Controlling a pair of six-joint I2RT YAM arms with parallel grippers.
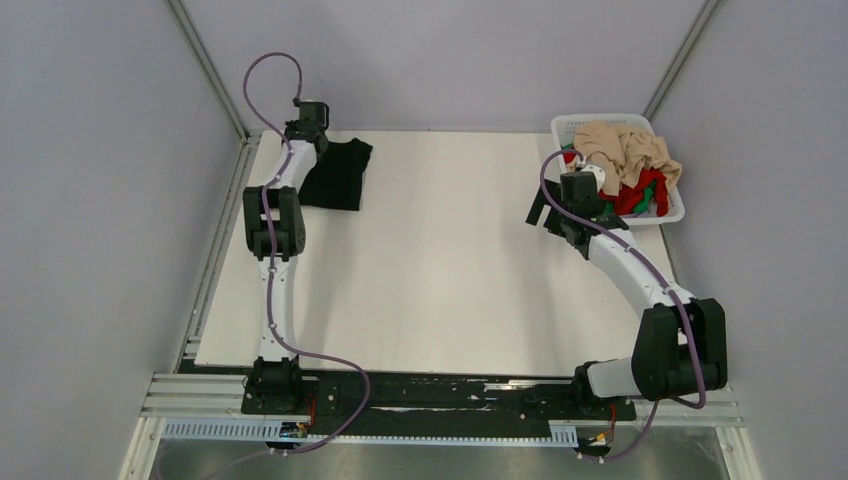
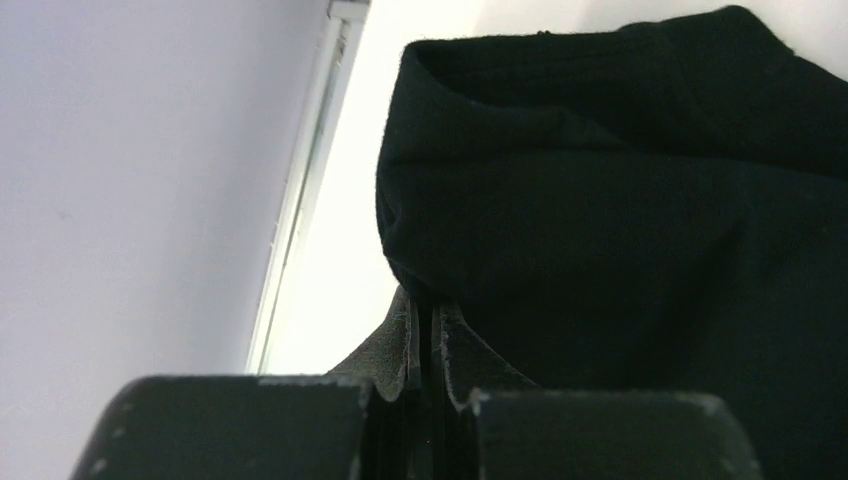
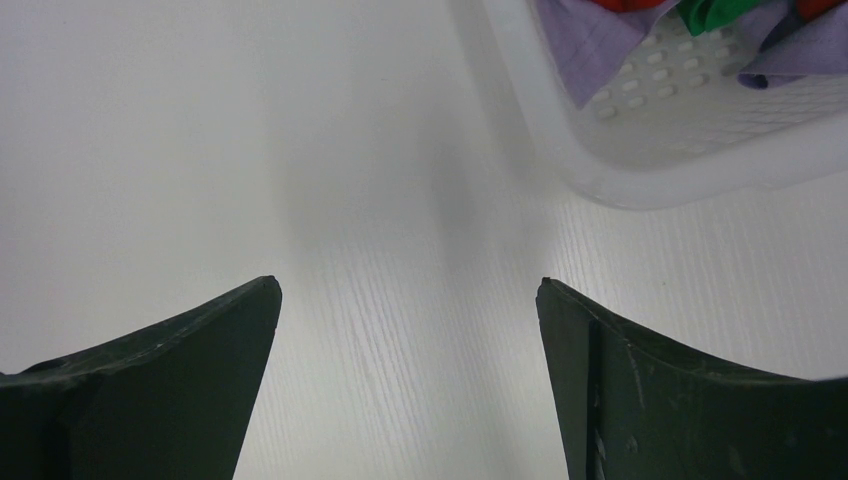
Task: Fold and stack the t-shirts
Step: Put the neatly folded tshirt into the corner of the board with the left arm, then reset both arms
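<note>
The black t-shirt [image 1: 338, 175] lies folded at the table's far left and fills most of the right half of the left wrist view [image 2: 620, 200]. My left gripper [image 1: 322, 140] is at its far left corner, jaws shut on the shirt's edge [image 2: 428, 300]. The beige t-shirt [image 1: 625, 150] is heaped on top of the red [image 1: 630, 197] and green [image 1: 650, 190] t-shirts in the white basket [image 1: 570, 125] at the far right. My right gripper [image 1: 545, 215] is open and empty over bare table [image 3: 410, 290], just left of the basket [image 3: 700, 170].
Grey walls and metal rails close in the table's left, back and right sides. The white table top [image 1: 450, 260] stretches between the two arms. The arm bases sit on a rail at the near edge.
</note>
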